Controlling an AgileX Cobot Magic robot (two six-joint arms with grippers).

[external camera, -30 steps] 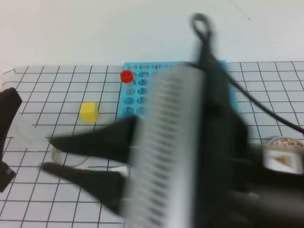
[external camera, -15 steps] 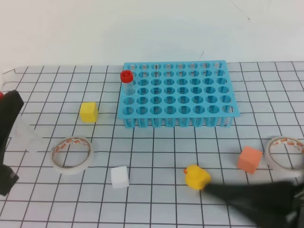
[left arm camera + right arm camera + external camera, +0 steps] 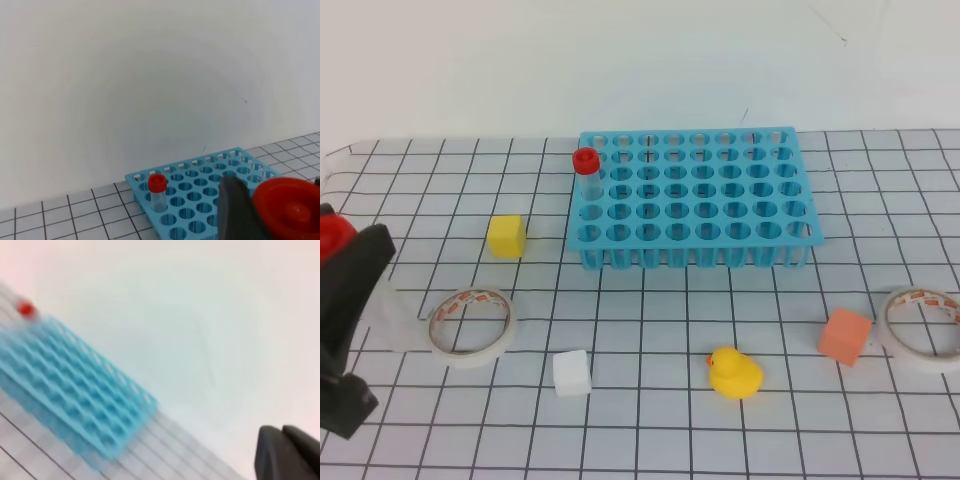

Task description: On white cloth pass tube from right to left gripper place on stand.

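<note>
The cloth [image 3: 650,380] is spread under the stand [image 3: 695,195], where one tube [image 3: 586,175] stands in a left-edge hole. A second tube [image 3: 292,207] is grasped by the left gripper [image 3: 345,300]. The right gripper [image 3: 287,452] is clenched, empty.

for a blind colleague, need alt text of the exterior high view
A blue stand on white cloth holds one red-capped tube at its left edge. The left hand grips another tube at far left; tape rolls, small blocks and a yellow duck lie scattered.
</note>
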